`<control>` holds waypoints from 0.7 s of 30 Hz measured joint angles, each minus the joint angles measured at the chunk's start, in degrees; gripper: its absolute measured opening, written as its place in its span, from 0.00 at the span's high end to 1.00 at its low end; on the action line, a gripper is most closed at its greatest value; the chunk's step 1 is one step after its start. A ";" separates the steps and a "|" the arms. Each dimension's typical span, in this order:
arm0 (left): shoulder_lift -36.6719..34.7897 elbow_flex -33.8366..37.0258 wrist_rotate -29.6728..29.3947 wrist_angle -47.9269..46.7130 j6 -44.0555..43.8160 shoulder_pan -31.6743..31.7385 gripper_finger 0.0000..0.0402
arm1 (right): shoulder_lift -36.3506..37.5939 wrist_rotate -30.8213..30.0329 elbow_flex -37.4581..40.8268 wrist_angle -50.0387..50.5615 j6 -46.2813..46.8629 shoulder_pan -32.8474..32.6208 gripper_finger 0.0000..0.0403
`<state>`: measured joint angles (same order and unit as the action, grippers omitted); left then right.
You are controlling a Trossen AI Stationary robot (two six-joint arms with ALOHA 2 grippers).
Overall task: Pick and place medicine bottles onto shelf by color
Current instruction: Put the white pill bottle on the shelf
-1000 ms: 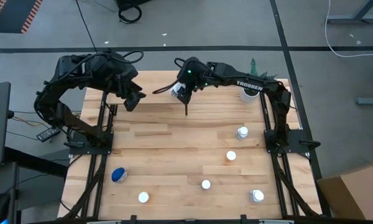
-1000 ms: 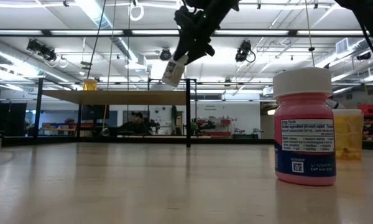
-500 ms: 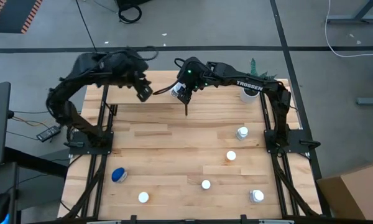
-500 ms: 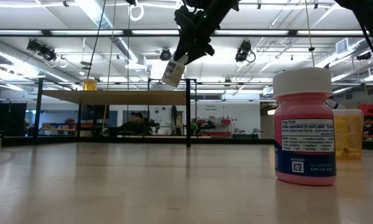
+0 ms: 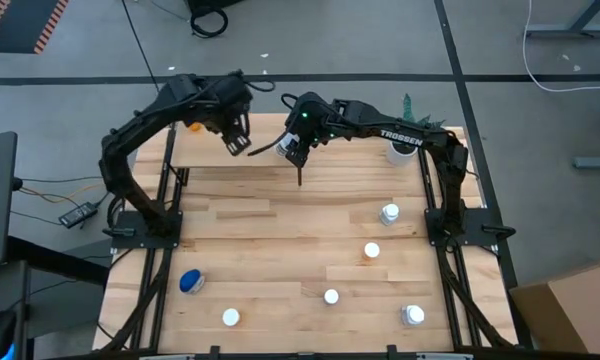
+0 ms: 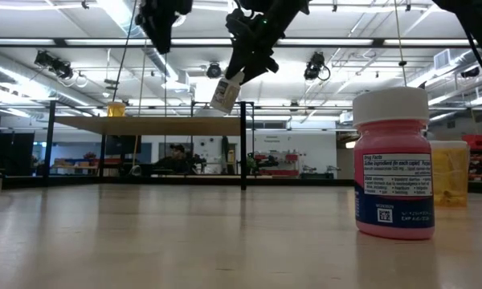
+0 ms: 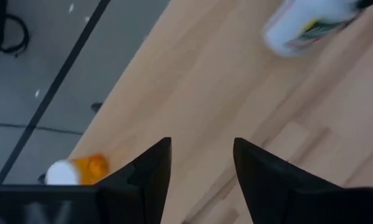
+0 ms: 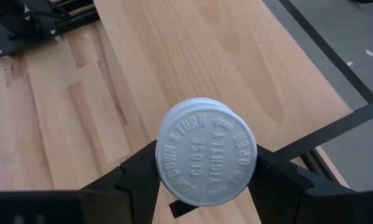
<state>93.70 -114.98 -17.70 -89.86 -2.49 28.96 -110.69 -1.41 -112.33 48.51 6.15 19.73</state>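
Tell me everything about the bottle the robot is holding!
The bottle is small and whitish, with a printed label and a ribbed white cap reading "push down & turn, close tightly". The right gripper pinches it between two dark fingers, tilted in the air above the shelf. Nothing else touches it.

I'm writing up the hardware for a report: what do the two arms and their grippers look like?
Both arms are dark, nearly black, jointed links with loose black cables looping off them. The right arm carries white TROSSEN lettering and a small green light near its wrist. The left gripper has two flat, matte black fingers with angled tips; the right gripper has similar black fingers.
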 joint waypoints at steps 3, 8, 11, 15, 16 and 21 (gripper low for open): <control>-1.37 2.37 4.34 1.43 1.86 3.64 0.56 | 0.00 0.00 0.00 -0.02 0.13 0.01 0.47; -1.56 7.68 19.71 9.09 0.23 8.58 0.55 | 0.00 0.00 0.00 -0.02 0.09 0.00 0.47; -1.56 10.59 23.74 11.77 -0.79 9.49 0.56 | 0.00 0.00 0.00 -0.02 0.09 0.00 0.47; -1.54 15.85 29.14 16.27 -3.25 9.39 0.57 | 0.02 0.00 0.00 -0.02 0.07 0.00 0.47; -1.53 17.12 31.12 17.52 -4.30 9.48 0.57 | 0.02 0.00 0.00 -0.04 0.07 0.00 0.47; -1.50 22.33 34.69 23.38 -6.54 9.35 0.57 | 0.02 0.00 0.00 -0.05 0.04 -0.04 0.47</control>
<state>92.20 -92.65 16.99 -66.48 -9.03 38.30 -110.67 -1.41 -112.33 48.46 6.19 19.68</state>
